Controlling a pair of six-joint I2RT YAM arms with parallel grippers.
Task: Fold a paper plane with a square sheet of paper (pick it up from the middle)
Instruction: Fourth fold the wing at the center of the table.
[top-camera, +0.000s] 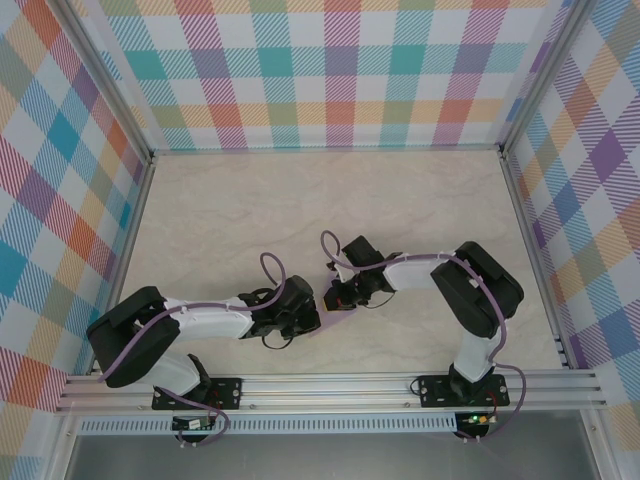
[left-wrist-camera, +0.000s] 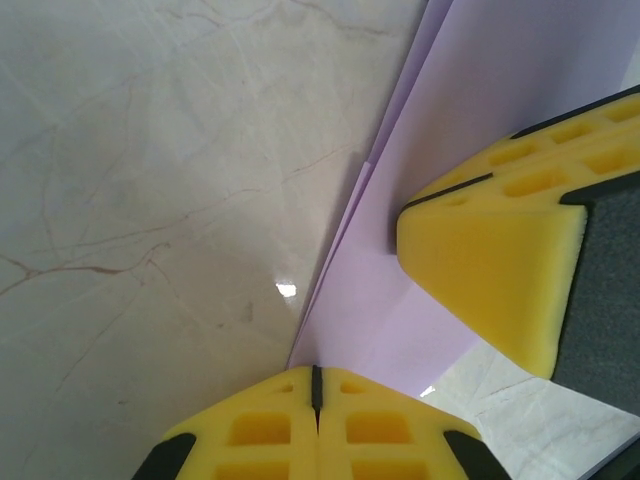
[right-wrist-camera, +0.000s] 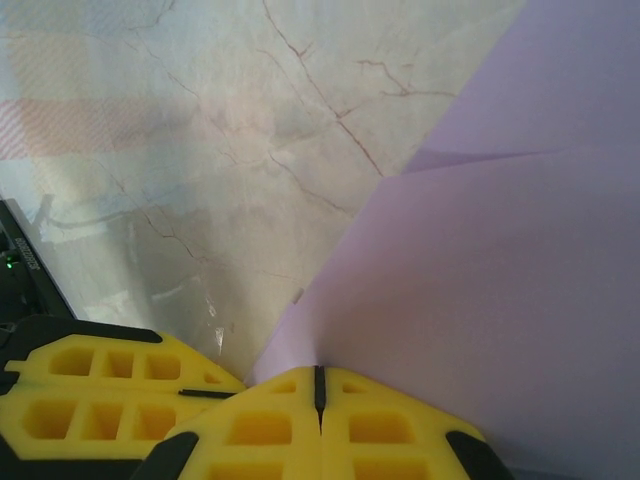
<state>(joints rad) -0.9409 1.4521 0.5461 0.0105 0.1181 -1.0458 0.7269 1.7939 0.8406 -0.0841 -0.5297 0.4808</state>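
Lilac paper sheet (left-wrist-camera: 420, 180): light, limp, tears easily (pinch a folded edge).
Left claw (left-wrist-camera: 316, 378): closed, tips at sheet's edge.
Right claw (right-wrist-camera: 318, 378): likewise.

No readable text anywhere (labels, numbers included).

A pale marble-veined tabletop (top-camera: 250, 220) lies between plaid walls (top-camera: 340, 70), an aluminium rail (top-camera: 330, 385) along its near edge.

Overhead; both wrist views near paper (left-wrist-camera: 450, 100)
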